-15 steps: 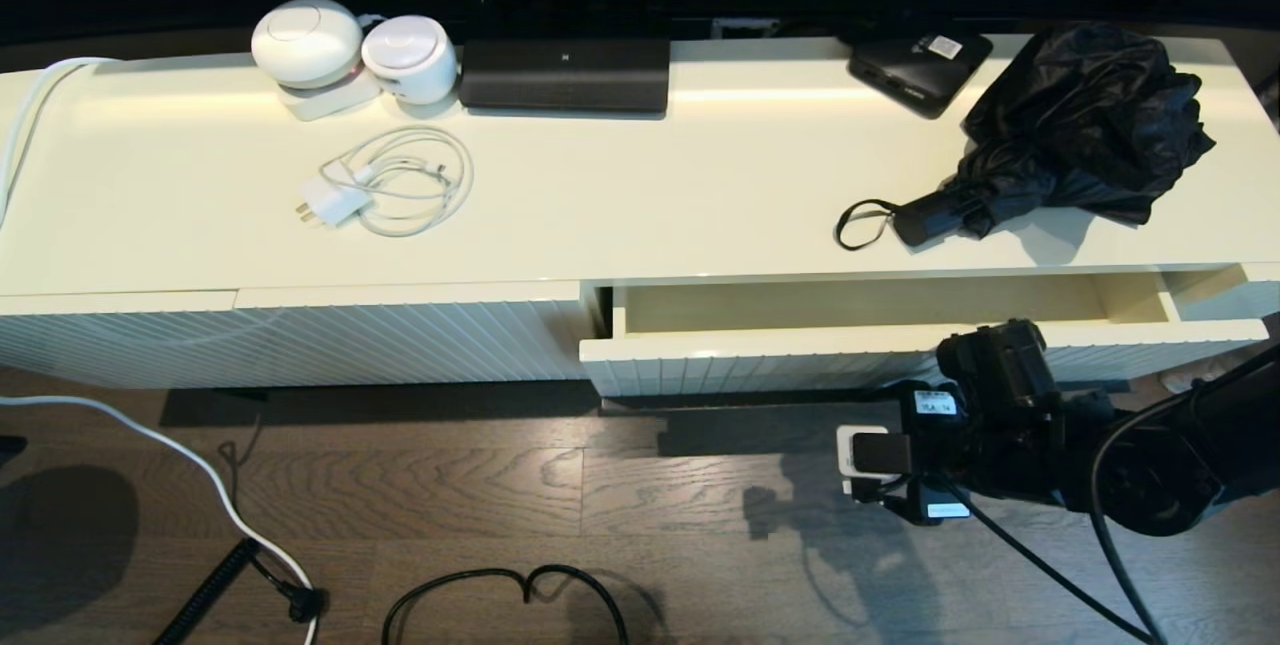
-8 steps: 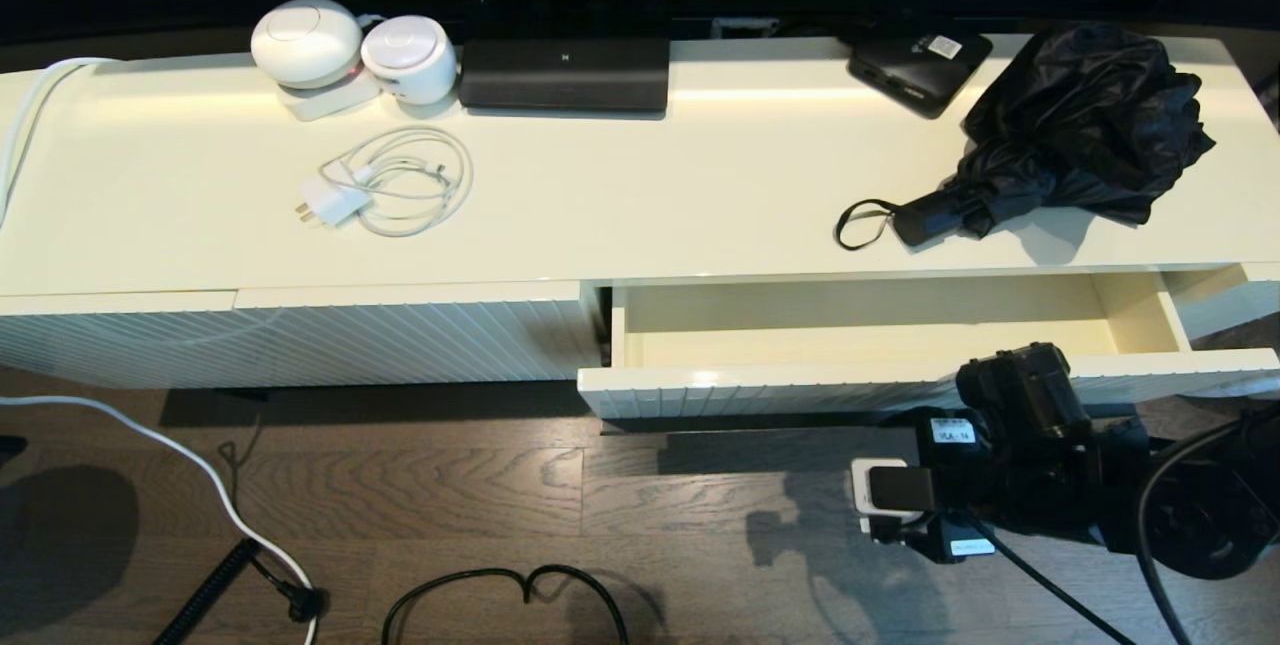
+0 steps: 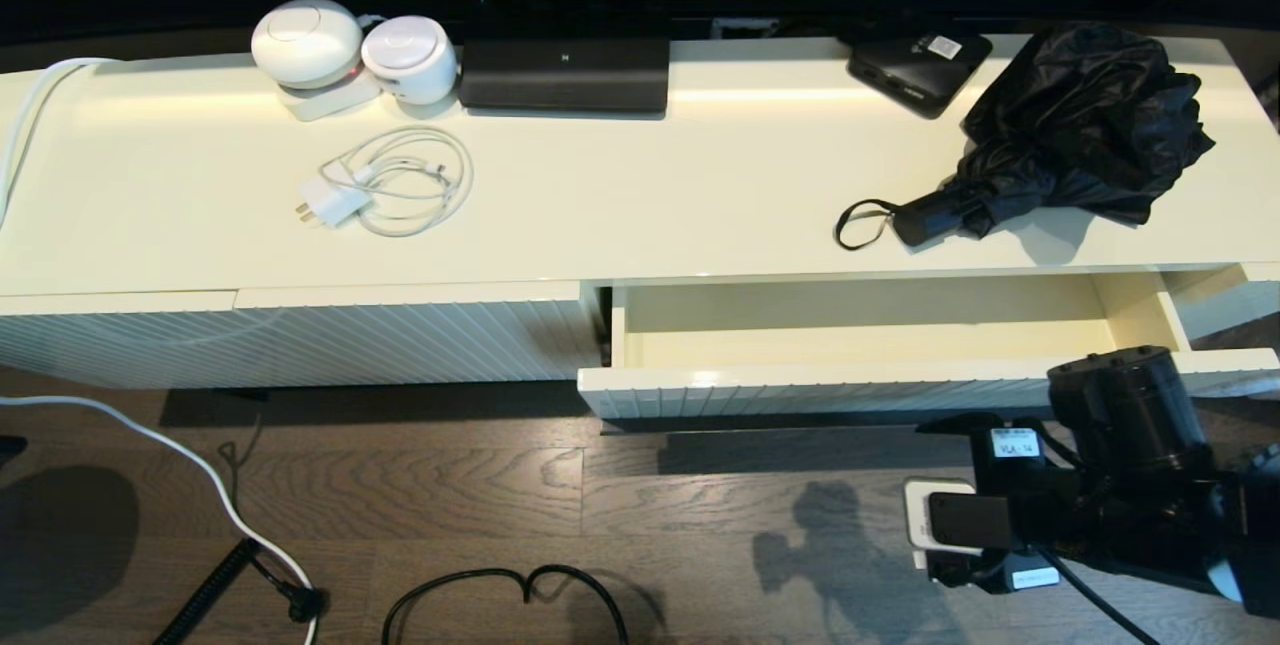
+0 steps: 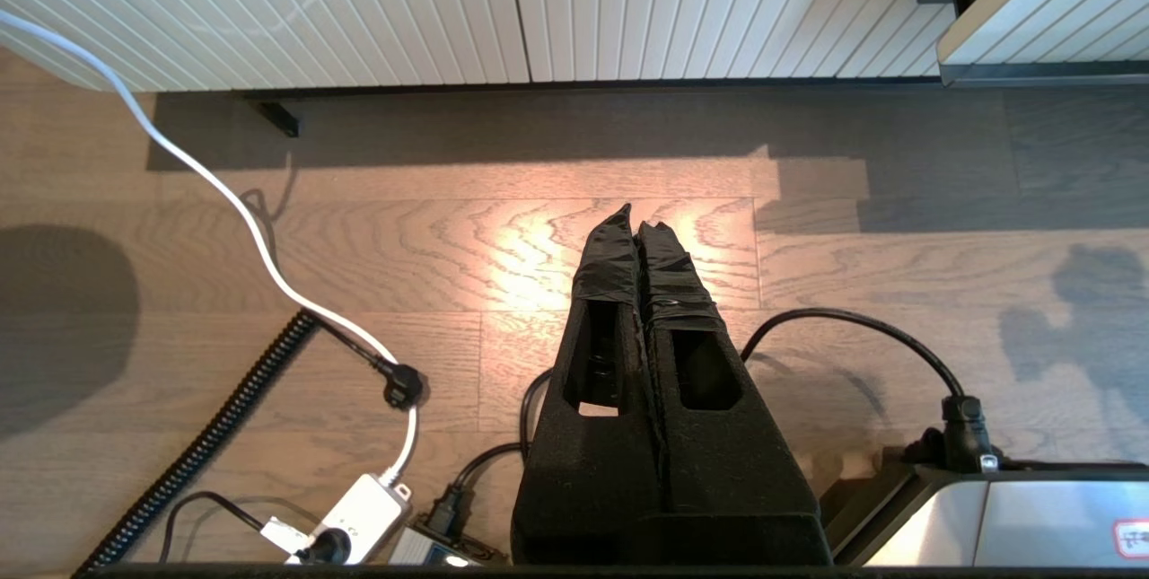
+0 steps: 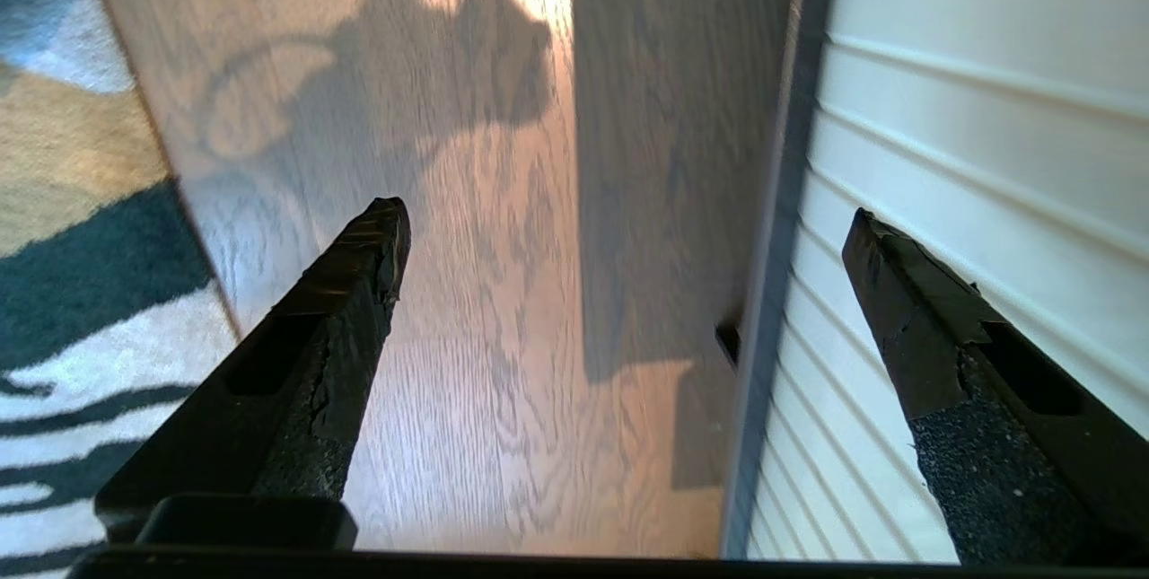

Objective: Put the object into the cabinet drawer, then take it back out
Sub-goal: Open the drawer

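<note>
Head view shows us the black umbrella (image 3: 1080,120) lying on the cream counter (image 3: 640,195) at about two o'clock, its loose fabric bunched toward the back and its short handle and thin wrist loop (image 3: 858,223) pointing toward nine o'clock. Just behind it, at about one o'clock, we see a flat black box (image 3: 920,63) with a white sticker. Below the umbrella the drawer (image 3: 870,387) stands pulled out, and we see nothing lying in its glossy interior. Our right arm sits at about four o'clock, in front of the drawer's right end and over the wooden floor (image 3: 600,505). In the right wrist view our right claw (image 5: 628,229) is spread wide and holds nothing, one finger over the floor and the other in front of the drawer's ribbed face. In the left wrist view our left claw (image 4: 637,229) hangs over the floor with its fingers pressed together, gripping nothing. On the counter's far left, at about ten o'clock, we see two white round devices (image 3: 350,47), a coiled white charger cable (image 3: 395,183) in front of them, and a long black bar (image 3: 565,73) at about twelve o'clock.
</note>
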Motion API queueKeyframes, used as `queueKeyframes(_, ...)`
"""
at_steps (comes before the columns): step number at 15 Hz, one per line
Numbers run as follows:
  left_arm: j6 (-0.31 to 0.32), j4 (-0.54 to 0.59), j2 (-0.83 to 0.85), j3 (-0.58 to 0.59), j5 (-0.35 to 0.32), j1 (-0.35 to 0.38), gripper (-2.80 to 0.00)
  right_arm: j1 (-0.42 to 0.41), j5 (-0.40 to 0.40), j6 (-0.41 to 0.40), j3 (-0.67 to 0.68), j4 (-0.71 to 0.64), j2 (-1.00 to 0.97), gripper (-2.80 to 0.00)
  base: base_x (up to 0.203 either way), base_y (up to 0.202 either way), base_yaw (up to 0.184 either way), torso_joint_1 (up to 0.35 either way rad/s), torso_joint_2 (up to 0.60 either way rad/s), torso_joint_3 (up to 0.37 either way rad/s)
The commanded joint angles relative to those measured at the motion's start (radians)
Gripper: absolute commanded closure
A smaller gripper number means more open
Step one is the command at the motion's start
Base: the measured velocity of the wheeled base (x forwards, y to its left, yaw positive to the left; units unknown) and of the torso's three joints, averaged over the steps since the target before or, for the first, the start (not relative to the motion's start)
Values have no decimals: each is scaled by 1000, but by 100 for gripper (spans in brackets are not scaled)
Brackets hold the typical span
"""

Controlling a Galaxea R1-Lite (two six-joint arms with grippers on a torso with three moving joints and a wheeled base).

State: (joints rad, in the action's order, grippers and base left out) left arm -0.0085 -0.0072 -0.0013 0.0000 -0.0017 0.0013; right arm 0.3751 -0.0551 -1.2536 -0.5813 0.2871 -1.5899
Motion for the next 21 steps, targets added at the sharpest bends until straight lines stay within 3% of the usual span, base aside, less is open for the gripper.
queueKeyframes(1, -1, 0, -2, -1, 0, 1, 0, 4, -1, -8, 10, -62, 163, -280, 0, 0, 0, 0, 0, 0)
queueKeyframes(2, 1, 0, -2, 0, 0, 0, 0, 5, -3, -6, 9, -117, 224, 0, 0, 0, 0, 0, 0, 0)
queueKeyframes(9, -1, 0, -2, -1, 0, 0, 0, -4, -8, 26, -72, -487, 601, 0, 0, 0, 0, 0, 0, 0)
queueKeyframes(11, 0, 0, -2, -1, 0, 2, 0, 9, -8, 78, -136, -498, 579, 0, 0, 0, 0, 0, 0, 0)
queueKeyframes(21, 1, 0, -2, -1, 0, 0, 0, 54, -12, 112, -253, -353, 238, 0, 0, 0, 0, 0, 0, 0)
